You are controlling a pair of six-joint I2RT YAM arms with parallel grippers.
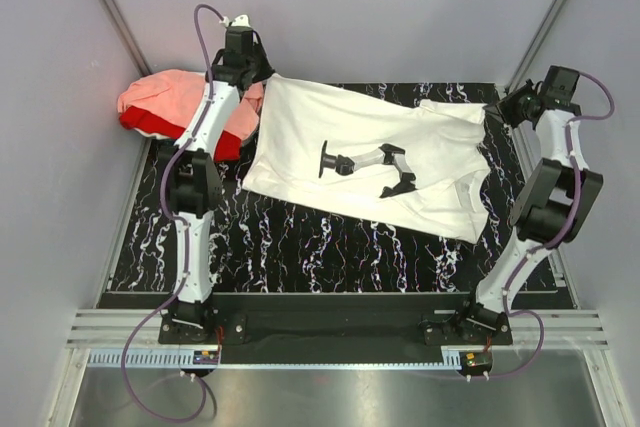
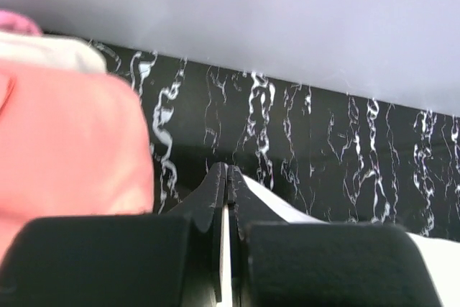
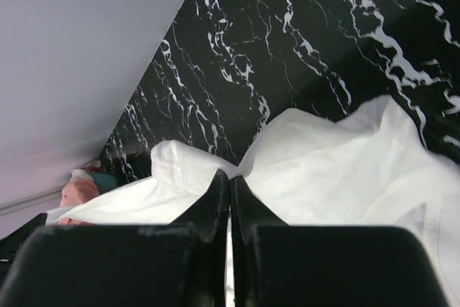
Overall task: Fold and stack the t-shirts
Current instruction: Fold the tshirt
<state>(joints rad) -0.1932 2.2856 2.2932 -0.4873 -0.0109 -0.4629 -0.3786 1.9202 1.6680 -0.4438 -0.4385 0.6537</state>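
Note:
The white t-shirt (image 1: 300,137) lies spread across the black marbled mat (image 1: 300,242), its black graphic print (image 1: 365,167) facing up. At the shirt's far left corner my left gripper (image 1: 262,77) is shut on the hem, and a strip of white cloth (image 2: 224,249) shows between its fingers (image 2: 212,195). My right gripper (image 1: 504,107) is shut on the shirt's far right edge, where the white cloth (image 3: 338,170) bunches around the fingertips (image 3: 215,199). The salmon-pink t-shirt (image 1: 165,92) lies crumpled on the red t-shirt (image 1: 228,143) at the mat's far left.
Grey walls (image 1: 400,7) close in the back and both sides. The pink and red pile sits under my left forearm (image 1: 200,147). A metal rail (image 1: 330,332) with the arm bases runs along the near edge. Bare mat (image 2: 323,141) lies beyond the left fingers.

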